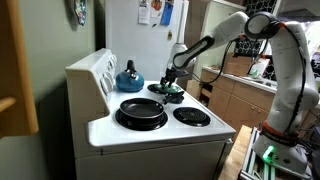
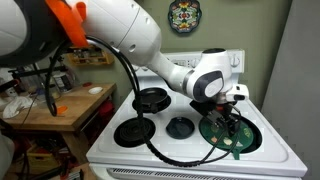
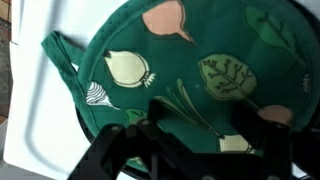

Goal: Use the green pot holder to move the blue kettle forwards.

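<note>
The green pot holder (image 3: 190, 70) lies flat on a burner beside the black frying pan (image 1: 140, 110). The blue kettle (image 1: 128, 76) sits near that pan too. The jaws look spread above the cloth. It is likely light and floppy, so pinch its edge or loop.

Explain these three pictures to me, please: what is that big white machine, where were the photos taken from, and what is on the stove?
The white machine is a robot arm, jointed like a human arm and steered by a person. Two pictures come from cameras standing in the room, one beside the stove and one in front of it. The third comes from a camera on the arm's wrist, looking down past its two dark fingers. On the white stove stand a blue kettle at the back and a black frying pan. The green pot holder, a cloth pad printed with plants, lies on a burner right under the fingers. They look spread apart, so nothing seems held yet.
</note>
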Controlling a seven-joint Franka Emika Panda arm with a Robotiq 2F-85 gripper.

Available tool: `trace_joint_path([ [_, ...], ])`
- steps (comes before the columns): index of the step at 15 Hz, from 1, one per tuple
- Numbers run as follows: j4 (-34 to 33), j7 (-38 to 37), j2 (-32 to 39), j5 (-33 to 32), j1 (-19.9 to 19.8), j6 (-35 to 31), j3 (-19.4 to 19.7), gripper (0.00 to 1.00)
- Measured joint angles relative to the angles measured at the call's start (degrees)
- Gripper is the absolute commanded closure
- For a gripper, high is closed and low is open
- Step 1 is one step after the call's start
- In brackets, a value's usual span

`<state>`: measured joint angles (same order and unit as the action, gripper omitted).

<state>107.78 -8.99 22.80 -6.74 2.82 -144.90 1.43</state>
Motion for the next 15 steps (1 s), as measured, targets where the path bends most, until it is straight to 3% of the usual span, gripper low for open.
trace_joint_path([
  [6,-0.5,1.6,-0.4,0.2,-1.5,1.3,0.1,0.99],
  [15,-0.6,2.6,-0.8,2.5,-2.1,1.4,0.0,1.00],
])
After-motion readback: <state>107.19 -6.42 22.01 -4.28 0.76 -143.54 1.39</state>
